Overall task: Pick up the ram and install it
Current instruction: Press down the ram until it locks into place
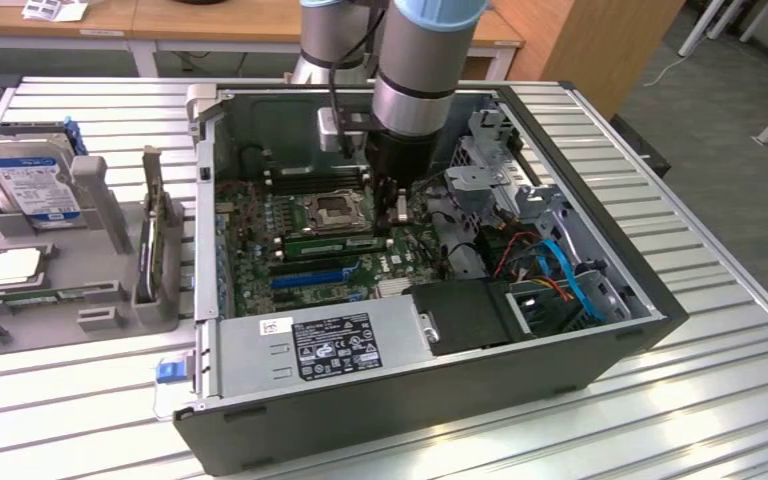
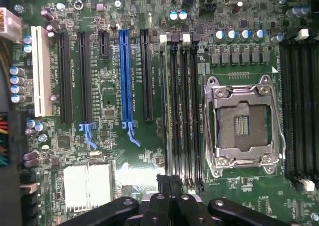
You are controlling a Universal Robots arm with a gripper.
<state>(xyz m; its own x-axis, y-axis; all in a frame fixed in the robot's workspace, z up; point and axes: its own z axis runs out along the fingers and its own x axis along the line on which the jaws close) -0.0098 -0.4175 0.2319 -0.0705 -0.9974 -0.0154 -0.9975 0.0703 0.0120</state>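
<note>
Sitting in motherboard slot, ram (image 2: 167,106) below closed gripper (image 2: 172,183).

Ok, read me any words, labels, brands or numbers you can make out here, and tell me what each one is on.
No text reads clearly.
Power supply label: black sticker with white print, too small to read.
White sticker beside it: blurred.
Hard drive label: white and blue, print unreadable.
Motherboard white lettering beside the blue slot: too blurred to read.
</note>
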